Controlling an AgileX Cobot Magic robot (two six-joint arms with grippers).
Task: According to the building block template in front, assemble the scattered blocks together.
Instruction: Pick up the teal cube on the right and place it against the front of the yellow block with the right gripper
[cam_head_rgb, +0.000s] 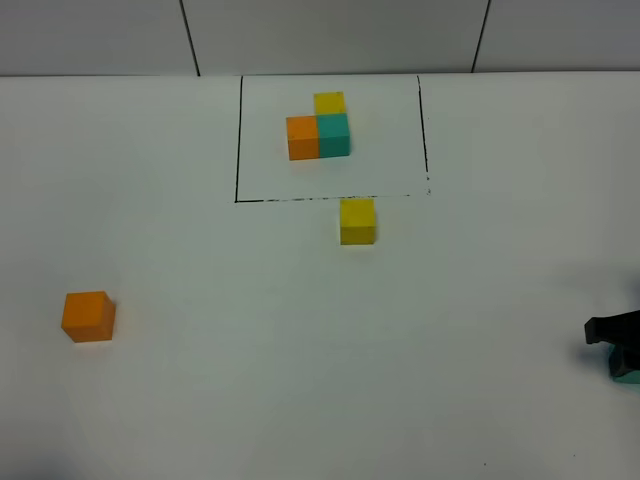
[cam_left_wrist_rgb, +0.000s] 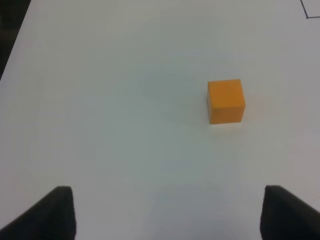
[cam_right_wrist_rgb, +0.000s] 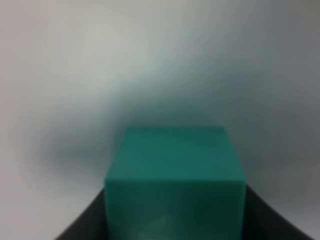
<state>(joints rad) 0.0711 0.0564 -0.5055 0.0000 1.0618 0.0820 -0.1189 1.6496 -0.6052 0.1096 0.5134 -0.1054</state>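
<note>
The building block template (cam_head_rgb: 330, 137) is a black-lined rectangle at the far middle of the table, framing an orange, a teal and a yellow cube in an L. Of the scattered blocks, the yellow one (cam_head_rgb: 357, 221) sits just in front of the frame. The orange one (cam_head_rgb: 88, 316) (cam_left_wrist_rgb: 226, 101) lies at the near left. My left gripper (cam_left_wrist_rgb: 167, 212) is open, its fingers wide apart short of the orange block. It is outside the high view. The teal block (cam_right_wrist_rgb: 175, 160) (cam_head_rgb: 628, 376) is at the right edge, with my right gripper (cam_right_wrist_rgb: 175, 222) (cam_head_rgb: 620, 358) shut on it.
The white table (cam_head_rgb: 250, 380) stretches between the blocks. A grey panelled wall (cam_head_rgb: 330, 35) runs behind the template. In the left wrist view, the table's dark edge (cam_left_wrist_rgb: 12, 35) lies off to one side of the orange block.
</note>
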